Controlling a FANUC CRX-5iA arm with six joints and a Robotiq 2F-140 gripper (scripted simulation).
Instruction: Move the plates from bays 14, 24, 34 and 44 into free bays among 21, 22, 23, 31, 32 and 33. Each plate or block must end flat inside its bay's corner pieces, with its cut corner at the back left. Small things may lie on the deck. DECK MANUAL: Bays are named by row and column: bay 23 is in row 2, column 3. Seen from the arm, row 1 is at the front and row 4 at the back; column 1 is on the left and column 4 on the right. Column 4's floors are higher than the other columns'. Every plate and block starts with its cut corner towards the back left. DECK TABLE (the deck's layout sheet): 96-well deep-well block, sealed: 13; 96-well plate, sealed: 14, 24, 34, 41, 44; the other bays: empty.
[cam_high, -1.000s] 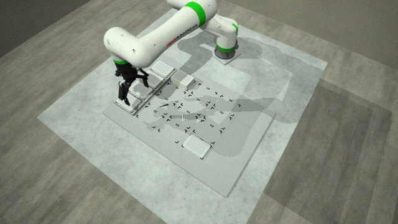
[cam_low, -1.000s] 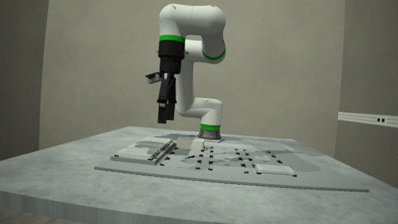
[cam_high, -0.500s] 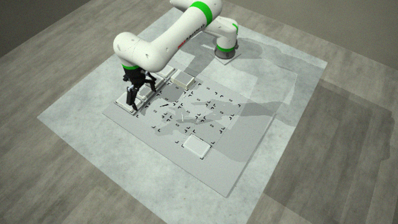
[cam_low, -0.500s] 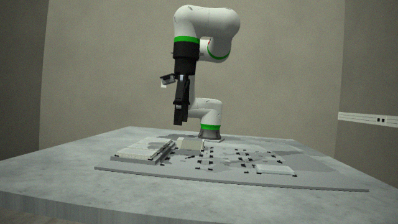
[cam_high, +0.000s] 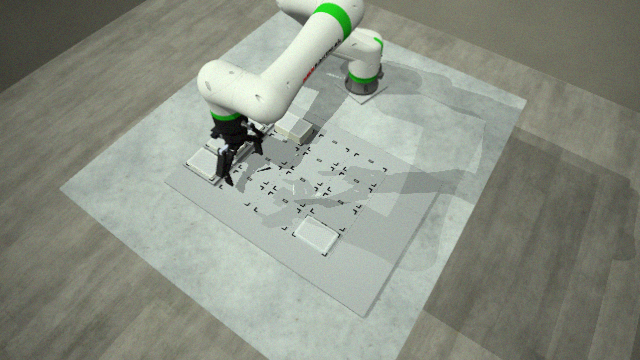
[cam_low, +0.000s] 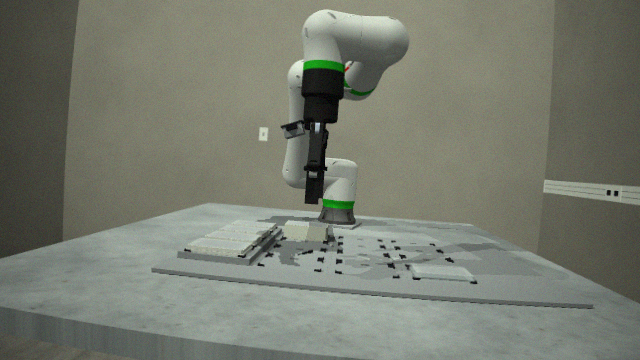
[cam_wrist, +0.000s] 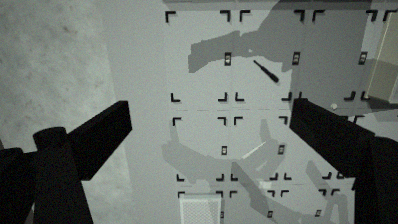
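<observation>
My gripper (cam_high: 244, 167) (cam_low: 313, 202) (cam_wrist: 210, 114) is open and empty, high above the deck. The plate in bay 44 (cam_high: 201, 161) (cam_low: 212, 246) lies on the raised column 4 floor. Behind my gripper in the top view, the bay 34 plate shows only partly and the bay 24 plate is mostly hidden. The bay 14 plate (cam_high: 258, 125) is hidden behind my arm. In the exterior view the four plates stand in a line. Corner pieces of bay 33 (cam_wrist: 244, 15), bay 23 (cam_wrist: 318, 15) and bay 32 (cam_wrist: 238, 120) show with no plate inside.
A deep-well block (cam_high: 294, 127) (cam_low: 306, 231) (cam_wrist: 387, 65) stands in bay 13. Another plate (cam_high: 316, 234) (cam_low: 442, 273) (cam_wrist: 200, 211) lies in bay 41. A dark tool-like thing (cam_high: 264, 169) (cam_wrist: 266, 71) lies in bay 33. A thin white stick (cam_wrist: 254, 150) lies in bay 32. A small pale thing (cam_wrist: 334, 106) lies near bay 23.
</observation>
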